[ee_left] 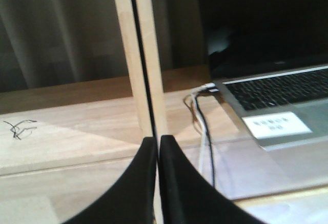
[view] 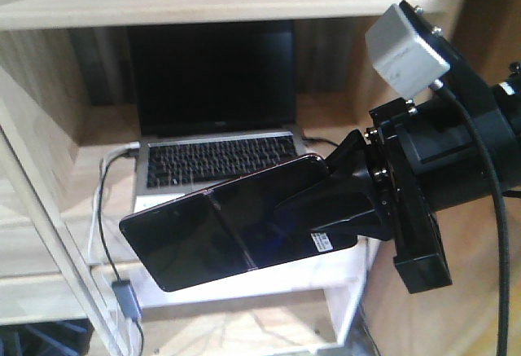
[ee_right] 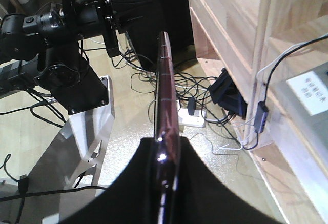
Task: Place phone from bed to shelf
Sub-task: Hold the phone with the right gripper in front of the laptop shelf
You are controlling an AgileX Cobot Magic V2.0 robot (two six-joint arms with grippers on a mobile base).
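Pinching phone (view: 220,230) in right tool (view: 313,209); advisably levelling, easing onto shelf (view: 77,193) beside laptop (view: 216,156); holding left tool (ee_left: 157,144) pressed together.

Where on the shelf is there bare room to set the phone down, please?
The widest bare wood lies on the shelf left of the laptop's cables, around the upright post. The middle is crowded: the open laptop fills it, cables trailing off its left edge. The right gripper holds the phone before the laptop.
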